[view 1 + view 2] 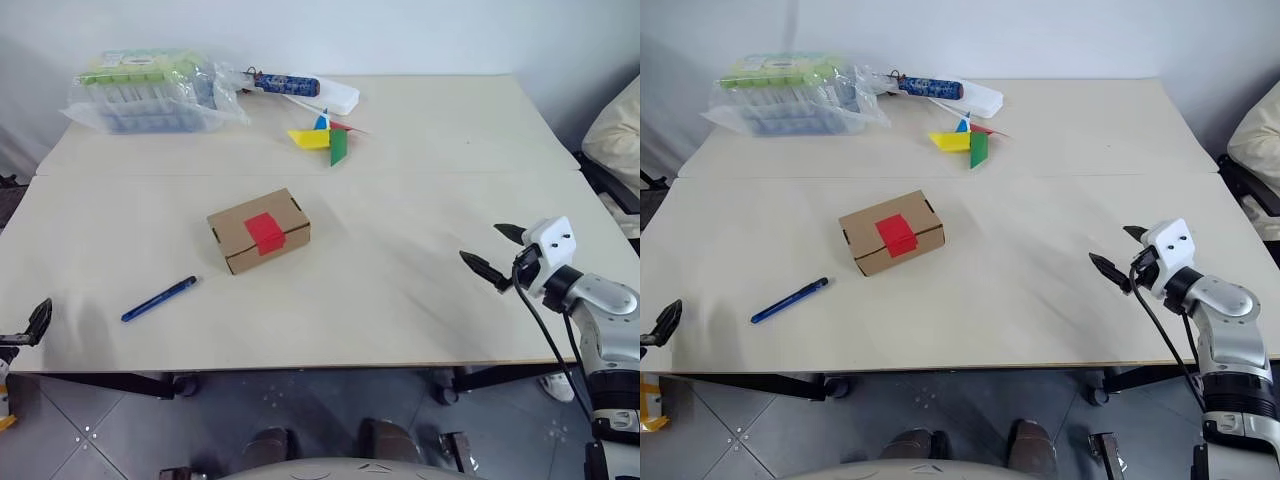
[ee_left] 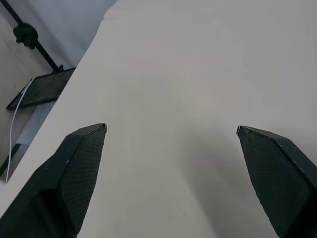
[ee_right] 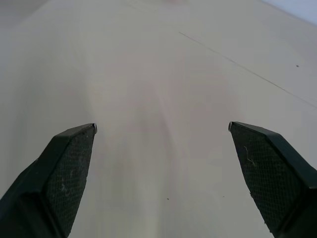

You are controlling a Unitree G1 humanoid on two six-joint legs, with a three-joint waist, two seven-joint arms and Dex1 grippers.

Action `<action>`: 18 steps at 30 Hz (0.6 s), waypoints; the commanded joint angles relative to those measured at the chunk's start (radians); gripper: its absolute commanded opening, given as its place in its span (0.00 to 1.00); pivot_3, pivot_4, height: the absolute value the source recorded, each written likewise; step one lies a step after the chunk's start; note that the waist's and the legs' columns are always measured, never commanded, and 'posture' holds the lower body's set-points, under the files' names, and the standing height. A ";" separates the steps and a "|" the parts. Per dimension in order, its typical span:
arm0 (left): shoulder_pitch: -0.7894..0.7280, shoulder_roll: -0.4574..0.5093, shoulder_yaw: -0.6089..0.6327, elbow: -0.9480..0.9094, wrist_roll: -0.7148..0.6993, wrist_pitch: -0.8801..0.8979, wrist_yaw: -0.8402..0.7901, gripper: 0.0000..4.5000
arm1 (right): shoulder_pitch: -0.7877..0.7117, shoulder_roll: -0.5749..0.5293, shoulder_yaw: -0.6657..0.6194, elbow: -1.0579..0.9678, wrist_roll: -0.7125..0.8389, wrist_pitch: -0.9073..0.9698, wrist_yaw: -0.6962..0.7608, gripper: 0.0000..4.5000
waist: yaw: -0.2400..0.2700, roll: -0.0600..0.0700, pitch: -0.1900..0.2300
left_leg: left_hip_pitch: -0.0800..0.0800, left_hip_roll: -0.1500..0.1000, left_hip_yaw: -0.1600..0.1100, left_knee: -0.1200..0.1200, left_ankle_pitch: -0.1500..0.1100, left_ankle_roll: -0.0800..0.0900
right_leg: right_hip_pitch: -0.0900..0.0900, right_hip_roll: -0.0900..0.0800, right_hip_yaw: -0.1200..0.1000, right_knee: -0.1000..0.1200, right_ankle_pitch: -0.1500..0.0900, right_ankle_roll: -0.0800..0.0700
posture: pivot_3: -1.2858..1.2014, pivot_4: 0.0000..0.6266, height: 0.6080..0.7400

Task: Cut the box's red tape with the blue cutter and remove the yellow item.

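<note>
Both grippers, left gripper (image 1: 35, 322) and right gripper (image 1: 493, 252), are spread wide and empty, so the slim blue cutter (image 1: 159, 298) lying near-left of the box (image 1: 259, 230) could easily roll away on a sloppy pinch.

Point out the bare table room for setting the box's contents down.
Bare: the wide stretch between the box and the right gripper, and the near strip past the blue cutter. Crowded: the far-left corner, with the clear plastic package and pinwheel.
</note>
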 commanded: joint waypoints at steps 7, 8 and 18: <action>-0.028 -0.001 -0.010 -0.116 -0.015 0.120 0.077 0.99 | -0.030 -0.014 -0.008 -0.014 -0.010 0.055 -0.060 1.00 | 0.001 0.000 0.000 | 0.000 0.000 0.000 0.001 0.000 0.000 | 0.000 0.000 0.000 0.001 0.000 0.000 | 0.52 0.24 1.00; -0.035 0.004 -0.018 -0.120 -0.007 0.132 0.083 0.99 | -0.039 -0.016 -0.002 -0.012 -0.021 0.069 -0.073 1.00 | 0.000 0.000 0.000 | 0.000 0.000 0.000 0.001 0.000 0.000 | 0.000 0.000 0.000 0.001 0.000 0.000 | 0.52 0.24 1.00; -0.167 0.034 -0.092 -0.101 -0.029 0.136 -0.049 0.66 | -0.205 0.038 0.095 -0.040 -0.053 0.160 -0.093 0.71 | -0.002 0.000 0.000 | 0.000 0.000 0.000 0.002 0.000 0.000 | 0.000 0.001 0.000 0.001 0.000 0.000 | 0.52 0.24 1.00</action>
